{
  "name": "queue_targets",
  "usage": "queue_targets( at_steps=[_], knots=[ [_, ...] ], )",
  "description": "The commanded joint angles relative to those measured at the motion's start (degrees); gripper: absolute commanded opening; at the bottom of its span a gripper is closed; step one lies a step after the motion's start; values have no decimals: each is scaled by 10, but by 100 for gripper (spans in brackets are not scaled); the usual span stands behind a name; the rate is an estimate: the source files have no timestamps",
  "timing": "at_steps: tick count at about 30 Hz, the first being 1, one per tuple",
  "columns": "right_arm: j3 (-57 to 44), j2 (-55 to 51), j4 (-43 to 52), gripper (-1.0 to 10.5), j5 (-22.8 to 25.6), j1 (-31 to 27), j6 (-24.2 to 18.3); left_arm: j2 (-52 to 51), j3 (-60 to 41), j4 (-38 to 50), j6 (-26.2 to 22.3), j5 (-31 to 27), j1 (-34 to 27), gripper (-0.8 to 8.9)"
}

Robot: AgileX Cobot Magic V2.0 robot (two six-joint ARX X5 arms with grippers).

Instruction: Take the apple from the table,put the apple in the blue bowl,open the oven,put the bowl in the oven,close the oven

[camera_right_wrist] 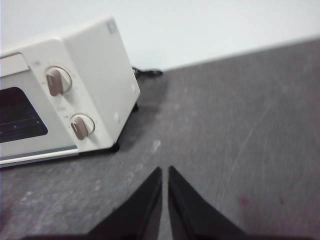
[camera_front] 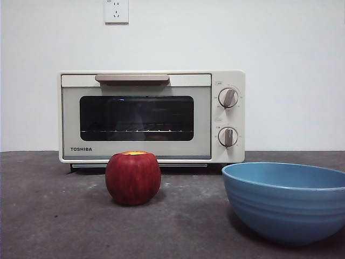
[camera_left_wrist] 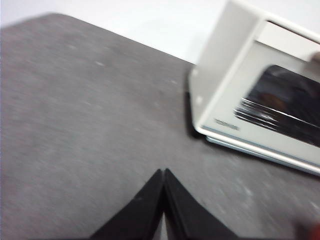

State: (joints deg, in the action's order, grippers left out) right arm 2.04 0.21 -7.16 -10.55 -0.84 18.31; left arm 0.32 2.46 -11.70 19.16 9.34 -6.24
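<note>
Now apple [camera_front: 132,177] on table [camera_front: 48,216] before shut oven [camera_front: 151,116], blue bowl [camera_front: 285,200] beside; both jaws closed, empty

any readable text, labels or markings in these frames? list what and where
"TOSHIBA" on the oven door, lower corner below the window, front view.
The same mark in the left wrist view is blurred, unreadable.
Small labels above each knob and the marks around the dials: too small to read.
Wall socket: no readable text.
Apple and blue bowl: none.
</note>
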Motion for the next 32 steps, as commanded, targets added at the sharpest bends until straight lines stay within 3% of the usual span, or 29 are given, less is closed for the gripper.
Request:
queue_targets(
  at_steps=[1,5,10,16,21,29,32],
  knots=[
    [31,1,-4,4,-17,0,43,2,19,-30,18,34,-2,7],
    [83,20,-32,4,-44,1,42,23,60,-38,45,64,-1,7],
    [162,75,-77,4,-55,8,25,76,124,-59,43,113,-1,7],
    [266,173,-153,4,-118,26,-41,165,230,-134,-7,171,6,7],
    [356,259,-242,4,-172,56,-109,233,325,-219,-62,181,51,7],
    [477,359,-395,4,-179,145,-214,299,412,-313,-102,188,153,7],
    [494,375,-414,4,-176,177,-225,310,423,-327,-110,188,176,7]
  ],
)
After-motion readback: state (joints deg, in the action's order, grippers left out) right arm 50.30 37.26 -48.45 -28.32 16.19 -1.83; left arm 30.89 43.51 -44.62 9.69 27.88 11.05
